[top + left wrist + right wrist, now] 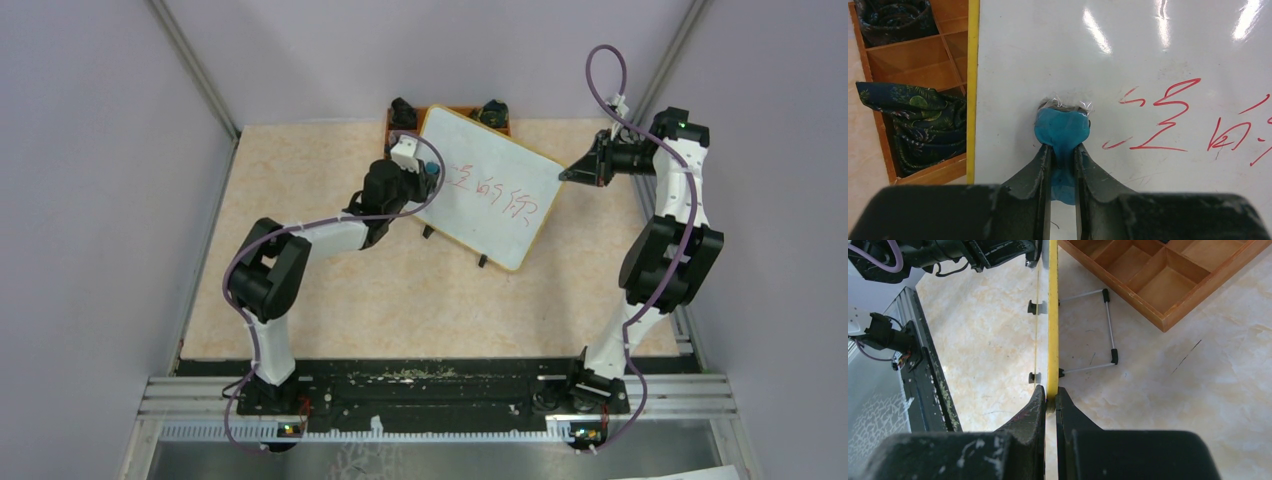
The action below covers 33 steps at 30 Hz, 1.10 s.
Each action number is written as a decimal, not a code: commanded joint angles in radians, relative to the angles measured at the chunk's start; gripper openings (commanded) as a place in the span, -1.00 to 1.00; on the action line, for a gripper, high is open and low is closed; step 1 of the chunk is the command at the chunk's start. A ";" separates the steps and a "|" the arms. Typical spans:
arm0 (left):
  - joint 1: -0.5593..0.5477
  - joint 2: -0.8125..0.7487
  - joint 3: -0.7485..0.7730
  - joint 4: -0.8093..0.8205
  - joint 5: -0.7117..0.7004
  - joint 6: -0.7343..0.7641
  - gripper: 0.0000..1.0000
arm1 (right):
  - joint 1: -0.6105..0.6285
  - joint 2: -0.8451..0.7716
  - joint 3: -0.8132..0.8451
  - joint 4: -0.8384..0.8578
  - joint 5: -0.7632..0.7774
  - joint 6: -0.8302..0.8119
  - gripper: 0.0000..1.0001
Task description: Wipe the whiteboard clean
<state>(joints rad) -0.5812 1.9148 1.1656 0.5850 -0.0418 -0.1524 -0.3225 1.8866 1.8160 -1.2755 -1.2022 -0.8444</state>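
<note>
The whiteboard [487, 187] stands tilted on the table, white with a yellow frame and red handwritten characters [493, 191] across its middle. My left gripper [428, 177] is shut on a blue eraser [1062, 127] and presses it against the board's left part, left of the red characters [1168, 120]. My right gripper [566, 173] is shut on the board's right edge; in the right wrist view the yellow frame [1052, 315] runs edge-on between my fingers [1034, 405]. The board's small black feet [1032, 306] show there.
An orange-brown wooden tray [918, 60] with compartments stands behind the board, holding dark patterned cloths [923, 125]. It also shows in the right wrist view [1158, 275]. A wire stand [1098, 330] props the board. Grey walls enclose the table.
</note>
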 commanded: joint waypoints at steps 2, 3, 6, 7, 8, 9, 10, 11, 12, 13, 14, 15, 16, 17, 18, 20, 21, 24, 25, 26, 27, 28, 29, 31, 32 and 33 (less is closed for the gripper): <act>0.024 0.031 -0.029 -0.018 -0.066 0.027 -1.00 | 0.023 0.003 0.029 -0.063 0.057 -0.063 -1.00; 0.031 0.028 -0.029 -0.021 -0.078 0.027 -1.00 | 0.022 0.003 0.030 -0.066 0.058 -0.065 -1.00; 0.068 0.008 -0.041 -0.020 -0.043 0.000 -1.00 | 0.022 0.006 0.030 -0.082 0.062 -0.087 -1.00; 0.073 0.002 -0.046 -0.018 -0.037 -0.004 -1.00 | 0.022 0.007 0.029 -0.090 0.064 -0.093 -1.00; 0.074 -0.002 -0.048 -0.017 -0.039 0.001 -1.00 | 0.023 0.009 0.029 -0.094 0.063 -0.099 -1.00; 0.074 -0.004 -0.049 -0.020 -0.043 0.006 -1.00 | 0.022 0.011 0.029 -0.098 0.063 -0.101 -1.00; 0.074 -0.007 -0.050 -0.020 -0.045 0.007 -1.00 | 0.022 0.012 0.028 -0.100 0.061 -0.105 -1.00; 0.074 -0.007 -0.052 -0.019 -0.043 0.004 -1.00 | 0.022 0.014 0.028 -0.103 0.059 -0.106 -1.00; 0.074 -0.006 -0.052 -0.017 -0.035 0.002 -1.00 | 0.022 0.014 0.029 -0.103 0.056 -0.108 -1.00; 0.074 -0.005 -0.053 -0.014 -0.024 -0.006 -1.00 | 0.023 0.014 0.028 -0.104 0.056 -0.107 -1.00; 0.073 -0.003 -0.054 -0.011 -0.011 -0.015 -1.00 | 0.022 0.014 0.028 -0.105 0.055 -0.109 -1.00; 0.070 0.000 -0.052 -0.008 0.001 -0.026 -1.00 | 0.022 0.014 0.028 -0.107 0.056 -0.112 -1.00; 0.067 0.003 -0.051 -0.005 0.013 -0.033 -1.00 | 0.022 0.014 0.028 -0.109 0.056 -0.115 -1.00; 0.057 0.005 -0.049 -0.002 0.020 -0.035 -1.00 | 0.022 0.013 0.029 -0.113 0.057 -0.119 -1.00; 0.047 0.009 -0.043 -0.002 0.018 -0.034 -1.00 | 0.022 0.013 0.029 -0.115 0.058 -0.122 -1.00; 0.014 0.019 -0.024 -0.007 0.015 -0.030 -1.00 | 0.022 0.012 0.026 -0.121 0.058 -0.128 -1.00; -0.001 0.024 -0.012 -0.011 0.016 -0.030 -1.00 | 0.022 0.012 0.025 -0.122 0.058 -0.132 -1.00; -0.049 0.043 0.033 -0.031 0.017 -0.031 -1.00 | 0.021 0.012 0.023 -0.124 0.058 -0.134 -1.00; -0.067 0.051 0.053 -0.036 0.017 -0.032 -1.00 | 0.021 0.012 0.022 -0.125 0.058 -0.134 -1.00; -0.084 0.056 0.065 -0.041 0.016 -0.032 -1.00 | 0.022 0.012 0.022 -0.125 0.056 -0.134 -1.00; -0.100 0.060 0.076 -0.044 0.015 -0.033 -1.00 | 0.022 0.012 0.022 -0.125 0.056 -0.134 -1.00; -0.117 0.063 0.087 -0.045 0.016 -0.036 -1.00 | 0.022 0.011 0.022 -0.126 0.057 -0.134 -1.00; -0.131 0.066 0.096 -0.045 0.016 -0.038 -1.00 | 0.022 0.012 0.022 -0.127 0.056 -0.134 -1.00; -0.157 0.073 0.117 -0.047 0.018 -0.044 -1.00 | 0.022 0.012 0.022 -0.131 0.057 -0.139 -1.00; -0.167 0.078 0.129 -0.051 0.017 -0.044 -1.00 | 0.023 0.011 0.022 -0.135 0.056 -0.142 -1.00; -0.177 0.084 0.141 -0.056 0.019 -0.044 -1.00 | 0.024 0.011 0.021 -0.138 0.057 -0.146 -1.00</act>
<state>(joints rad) -0.6971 1.9511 1.2449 0.5423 -0.0822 -0.1684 -0.3294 1.8885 1.8286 -1.3643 -1.1873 -0.9077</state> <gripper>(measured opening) 0.232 0.032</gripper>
